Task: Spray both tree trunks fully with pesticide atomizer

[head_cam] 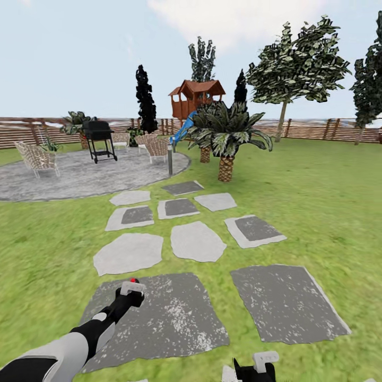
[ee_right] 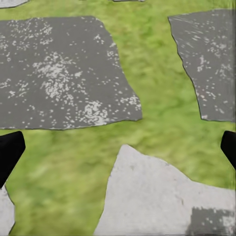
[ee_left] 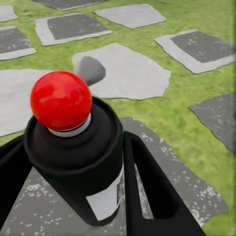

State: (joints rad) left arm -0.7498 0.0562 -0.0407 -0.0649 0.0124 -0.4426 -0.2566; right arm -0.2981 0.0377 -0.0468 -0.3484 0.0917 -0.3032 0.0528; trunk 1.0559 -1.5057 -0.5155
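Clamped between the left gripper's (ee_left: 73, 196) two black fingers is the small black cylindrical pesticide atomizer (ee_left: 81, 162), a glossy red ball tip capping it. At lower left of the head view its long axis seems to run up and away over the speckled grey stepping stones (head_cam: 159, 318). Right gripper (head_cam: 254, 369) fingertips sit wide apart, empty, above mottled green grass (ee_right: 157, 73).

The pesticide atomizer (ee_left: 78, 162) — a black bottle with a white label and a red tip — is clamped between the left gripper's (head_cam: 130, 294) black fingers, above a grey stepping stone. One tree (head_cam: 297, 63) — flat green canopy, bare slanted trunk (head_cam: 280, 123) — is seen far off by the fence, across the lawn.
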